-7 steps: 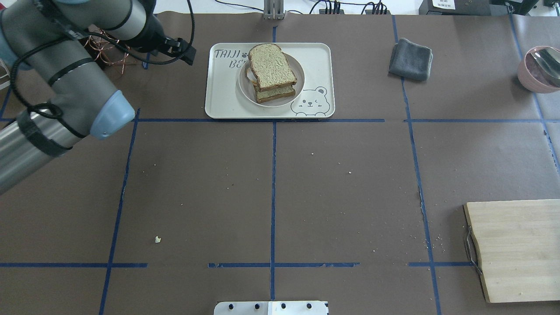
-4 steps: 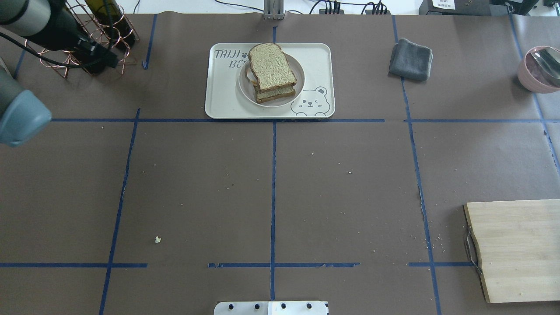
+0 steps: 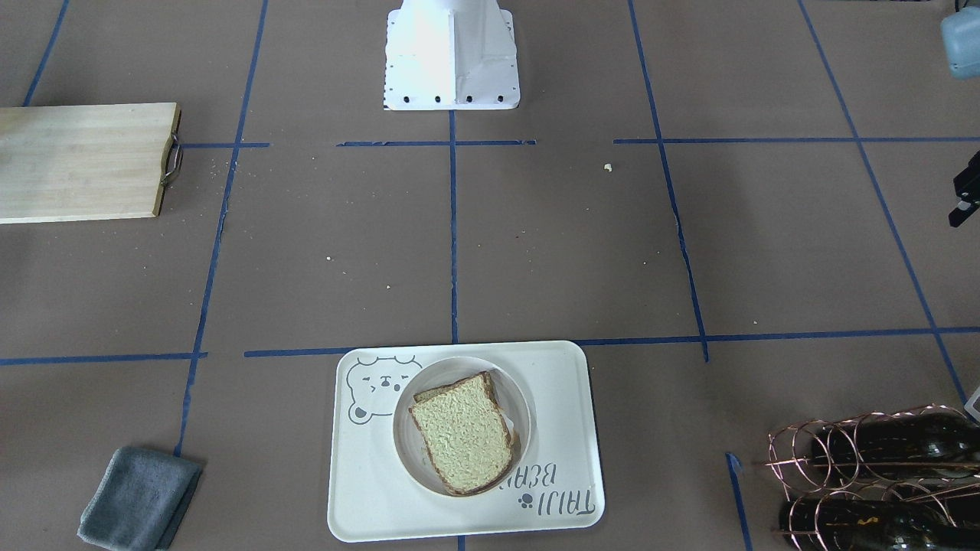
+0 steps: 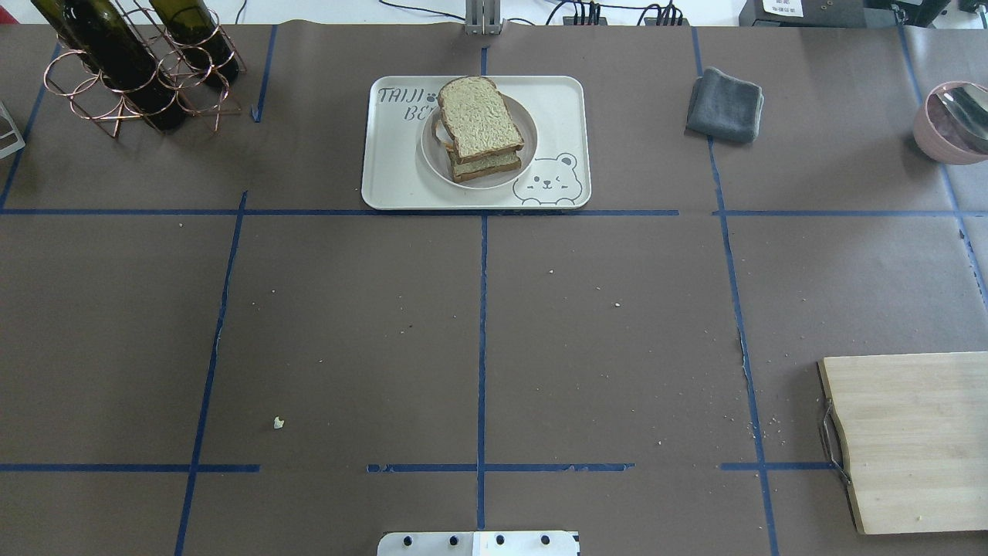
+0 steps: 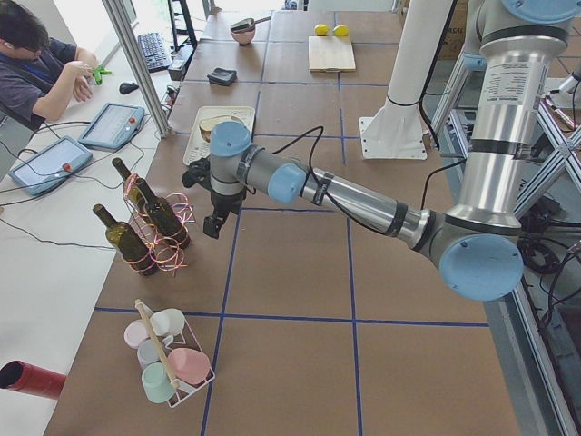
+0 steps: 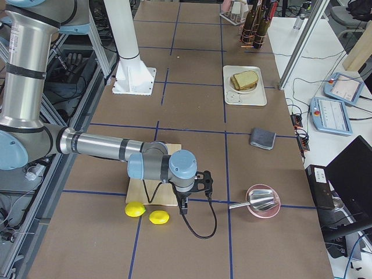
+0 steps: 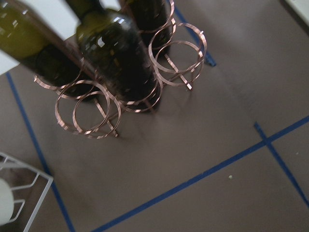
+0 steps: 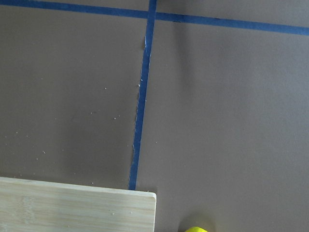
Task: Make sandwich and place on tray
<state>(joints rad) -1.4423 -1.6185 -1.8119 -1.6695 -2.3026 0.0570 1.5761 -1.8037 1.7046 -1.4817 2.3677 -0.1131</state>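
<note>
The sandwich (image 4: 480, 123), two bread slices stacked, lies on a small round plate (image 4: 432, 154) on the cream tray (image 4: 556, 108) with the bear drawing, at the table's far middle. It also shows in the front-facing view (image 3: 463, 432), on the tray (image 3: 367, 474). Little of the filling shows. My left gripper (image 5: 211, 232) hangs over the table beside the bottle rack, far from the tray. My right gripper (image 6: 184, 209) hangs near the cutting board's edge. I cannot tell whether either is open or shut. Neither wrist view shows fingers.
A copper rack of wine bottles (image 4: 131, 69) stands far left. A grey cloth (image 4: 725, 104) and a pink bowl with a spoon (image 4: 949, 123) are far right. A wooden cutting board (image 4: 911, 440) lies near right, with two lemons (image 6: 145, 212) beside it.
My left arm has swung left and out of the overhead view, uncovering the bottle rack. The sandwich, plate and tray have not moved.
</note>
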